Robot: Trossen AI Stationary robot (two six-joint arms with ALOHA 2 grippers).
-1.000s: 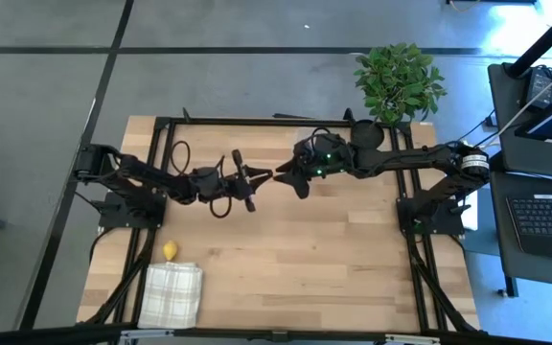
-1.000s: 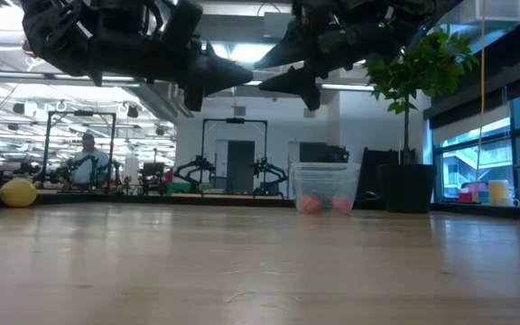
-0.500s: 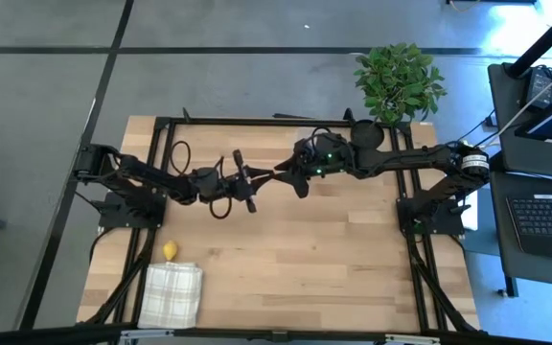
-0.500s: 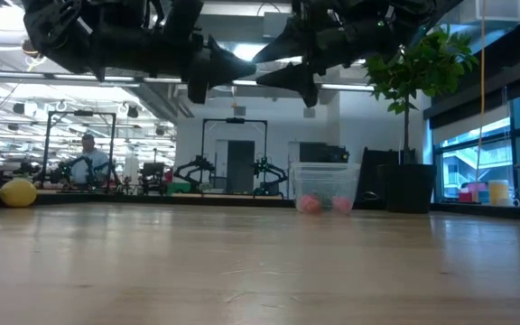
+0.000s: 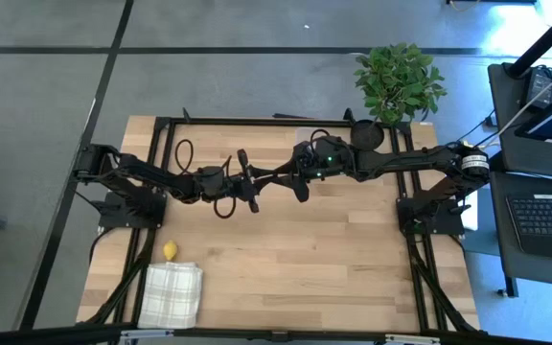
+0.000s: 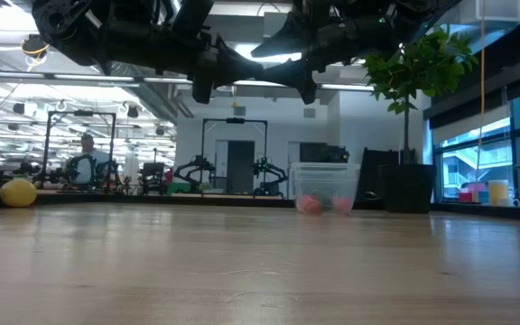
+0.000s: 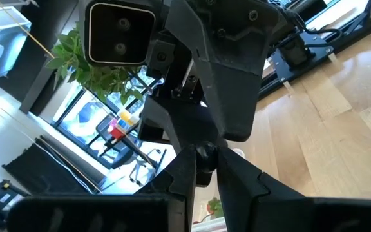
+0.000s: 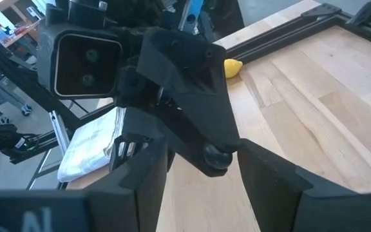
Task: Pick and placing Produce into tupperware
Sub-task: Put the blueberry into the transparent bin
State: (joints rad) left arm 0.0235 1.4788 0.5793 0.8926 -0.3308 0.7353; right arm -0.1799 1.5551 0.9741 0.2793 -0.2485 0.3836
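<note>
A small dark berry (image 8: pixel 216 155), a piece of the produce, is held high over the middle of the table with my left gripper (image 5: pixel 257 182) shut on it. My right gripper (image 5: pixel 281 177) faces it, open. Its two fingers (image 8: pixel 269 180) stand on either side of the berry and the left fingertips without touching them. The tupperware (image 6: pixel 323 185) stands on the table toward the far side, with pink-red pieces (image 6: pixel 310 204) in it. A yellow lemon (image 5: pixel 170 251) lies on the wood near the left front. My left gripper pinches the dark berry (image 7: pixel 205 153) between its two fingers, at their free ends. The fingers lie level and come from the table's left. The berry is lifted well clear of the table, between the right gripper's open fingers.
A white checked cloth (image 5: pixel 172 292) lies at the near left corner, beside the lemon. A black pot with a green plant (image 5: pixel 398 81) stands at the far right. Black frame rails (image 5: pixel 257 122) run along the table's edges. Bare wood (image 5: pixel 295 259) spreads below both grippers.
My left gripper has edged toward the table's right and slightly up with the berry. Its tips, earlier short of the right gripper, now lie between that gripper's open fingers.
</note>
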